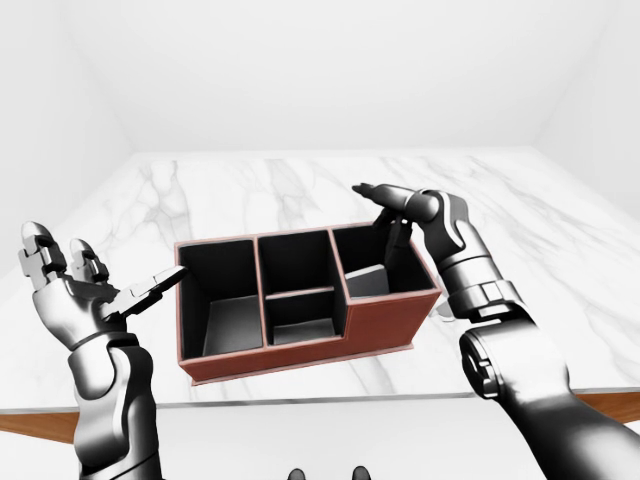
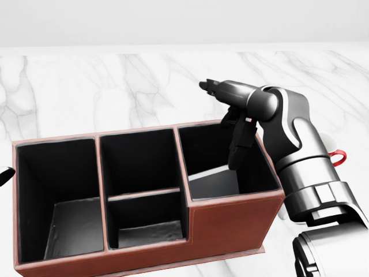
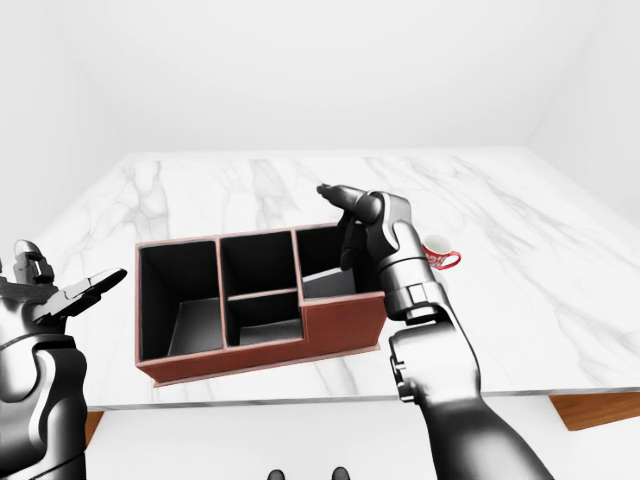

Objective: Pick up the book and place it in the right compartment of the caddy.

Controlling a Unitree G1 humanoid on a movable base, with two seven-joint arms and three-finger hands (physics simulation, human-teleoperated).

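1. Book (image 2: 214,182) sits inside the caddy's (image 2: 230,222) right compartment, directly under my right hand (image 2: 239,124), tilted with its raised end toward the outer wall on the side near my wrist.
2. Right hand hovers over that compartment's far rim, fingers apart. One finger (image 2: 210,86) sticks out level past the rim, two others (image 2: 241,144) hang down into the compartment just above the book. Nothing gripped; can't tell from these views if the hanging tips touch the book.
3. Left hand (image 1: 75,285) is off the caddy's left end, palm up, fingers spread, empty. Its thumb tip points toward the caddy's left wall, close but apart from it.
4. Caddy: red-brown outside, black inside. Left compartment, a middle one split in two, right compartment with a higher near wall. It rests on the white marble table (image 1: 300,185), between my two hands.
5. Red-and-white mug (image 3: 437,253) stands on the table just outboard of my right wrist, mostly hidden behind my forearm in the head view.
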